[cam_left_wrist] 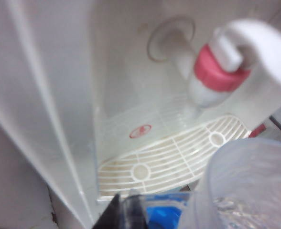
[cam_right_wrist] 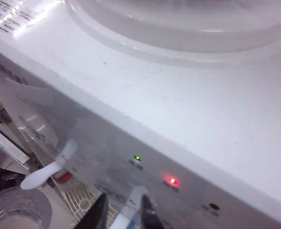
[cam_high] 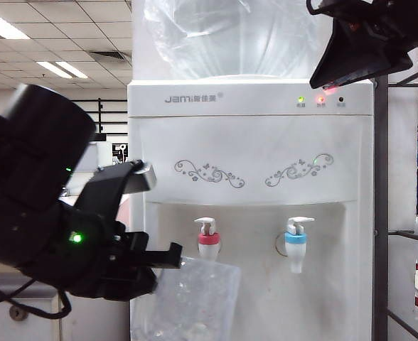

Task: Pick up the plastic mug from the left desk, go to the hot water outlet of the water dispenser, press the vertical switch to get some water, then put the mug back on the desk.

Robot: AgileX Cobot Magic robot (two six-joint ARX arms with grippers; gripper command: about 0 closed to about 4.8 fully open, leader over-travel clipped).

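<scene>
The plastic mug [cam_high: 195,302] is a clear, slightly frosted cylinder with a ribbed, glinting wall. It hangs in front of the water dispenser [cam_high: 252,185], just below the hot water outlet [cam_high: 209,245], and its lower part is cut off by the frame edge. In the left wrist view only its rim and part of its wall [cam_left_wrist: 248,186] show, blurred.

The dispenser is a smooth white cabinet with grey swirl ornaments, a row of small lights near its top, and a big clear bottle [cam_high: 230,35] seated above. The hot water outlet is a small white tap with a red collar, topped by the vertical switch [cam_high: 206,225], a small white lever sticking out forward. A like tap with a blue collar [cam_high: 296,245] stands beside it. Under the taps lies a white slotted drip grille [cam_left_wrist: 164,160] with cream stains.

The left gripper [cam_high: 156,266] is bulky, black and matt; it reaches in level from the left and is clamped on the mug's side near the rim. One finger [cam_high: 163,256] shows; the other is hidden behind the mug.

The right gripper [cam_right_wrist: 124,212] hangs high over the dispenser's top front edge, tilted downward. Part of its dark body shows, with its two fingertips [cam_right_wrist: 97,214] standing a little apart.
</scene>
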